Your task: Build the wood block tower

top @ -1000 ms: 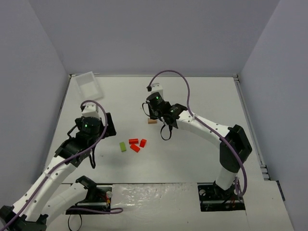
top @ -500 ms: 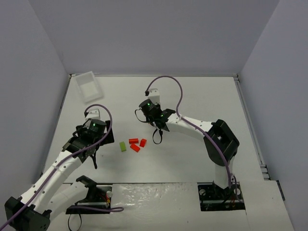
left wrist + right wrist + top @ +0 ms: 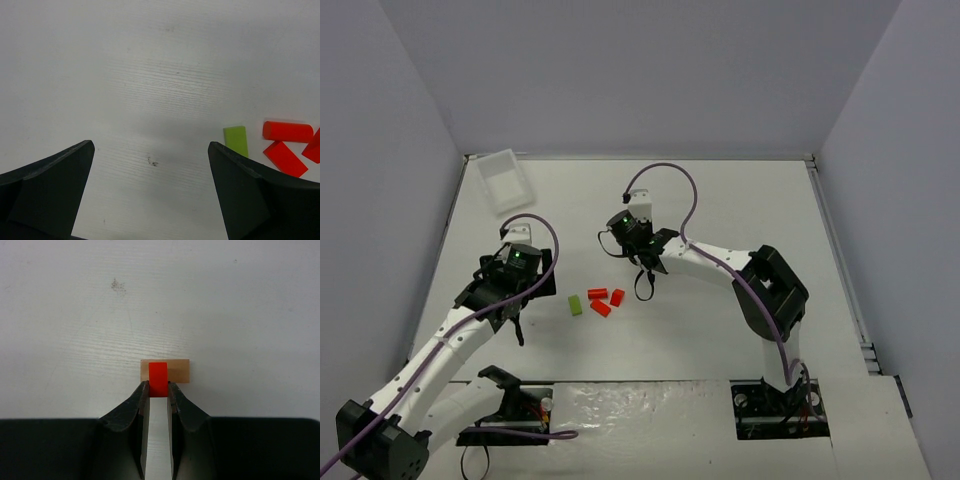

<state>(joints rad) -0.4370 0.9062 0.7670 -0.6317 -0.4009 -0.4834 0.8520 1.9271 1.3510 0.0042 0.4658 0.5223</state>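
Right fingers (image 3: 131, 415) pinch a red block (image 3: 158, 374) by its flat sides over the tan block (image 3: 181, 371); light, rigid, likely tippy. Left fingers (image 3: 45, 185) gape empty.

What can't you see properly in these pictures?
- Top view: the flat tan wooden block is hidden beneath the right hand.
- Right wrist view: the small red wooden block in that hand hides whether it touches the tan block.
- Left wrist view: one red wooden piece is cut off by the right edge.
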